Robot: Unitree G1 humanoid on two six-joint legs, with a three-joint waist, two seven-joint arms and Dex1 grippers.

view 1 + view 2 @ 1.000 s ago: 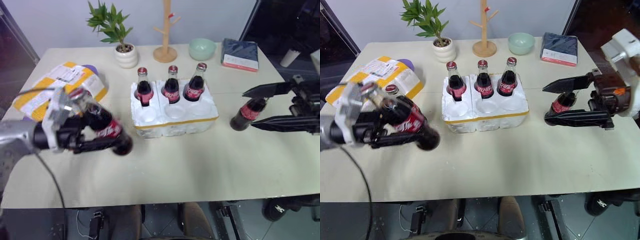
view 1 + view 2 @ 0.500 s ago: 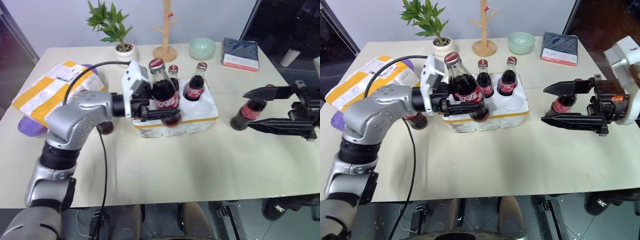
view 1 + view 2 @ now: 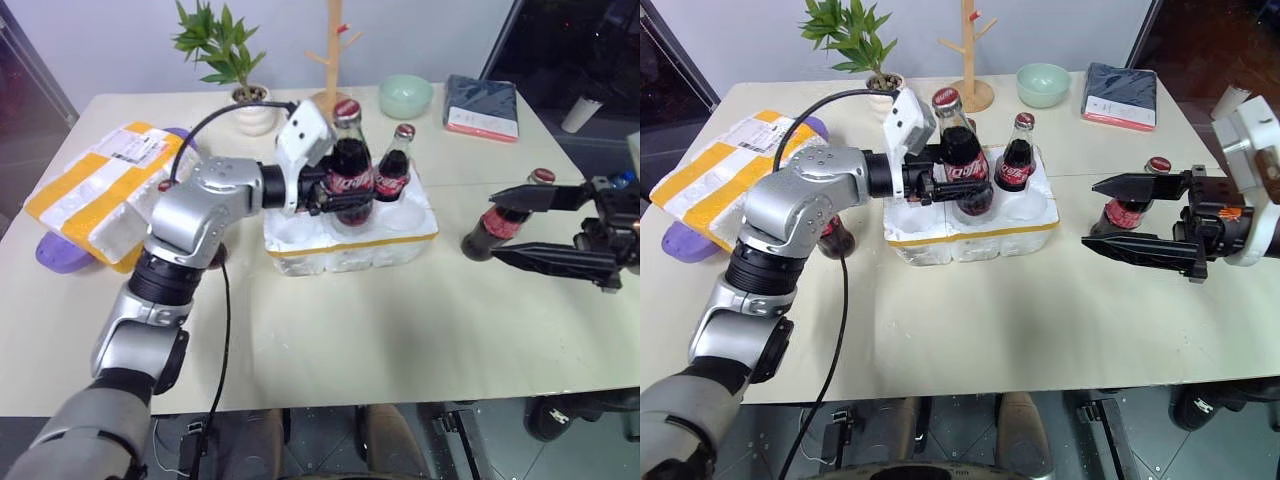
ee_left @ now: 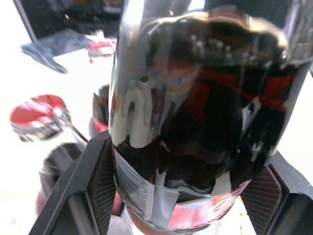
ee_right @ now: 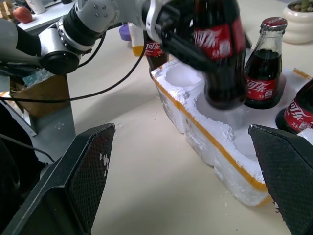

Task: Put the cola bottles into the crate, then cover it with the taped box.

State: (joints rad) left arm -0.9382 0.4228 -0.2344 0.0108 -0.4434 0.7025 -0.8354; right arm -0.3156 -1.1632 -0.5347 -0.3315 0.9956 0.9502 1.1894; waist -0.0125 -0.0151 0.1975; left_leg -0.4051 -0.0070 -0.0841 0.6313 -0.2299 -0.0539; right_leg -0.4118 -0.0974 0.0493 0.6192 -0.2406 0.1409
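Cola bottles are spread across the tabletop [image 3: 330, 330], and going left to right the first task thing is the taped box [image 3: 100, 190], lying flat near the left edge on top of a purple object [image 3: 55, 255]. Just right of it a cola bottle [image 3: 835, 238] stands on the tabletop behind the left arm, mostly hidden. The left gripper [image 3: 958, 185] reaches in from the left with its fingers clamped on the held bottle [image 3: 958, 165], which is roughly upright, red cap up, its base hanging over the middle wells of the crate [image 3: 350, 250]. In the left wrist view that bottle's glass sits between the two finger pads [image 4: 105, 181]. The crate lies at the tabletop's middle with its long side running left to right. A seated bottle [image 3: 393, 170] stands upright in the back right well; one or two more may stand behind the held bottle, but they are hidden. The front wells show bare white foam. Open tabletop lies in front of the crate, up to the near edge. To the right, well apart from the crate, the standing bottle [image 3: 505, 222] is upright below the widely spread fingers of the right gripper [image 3: 540, 225], which do not seem to touch it.
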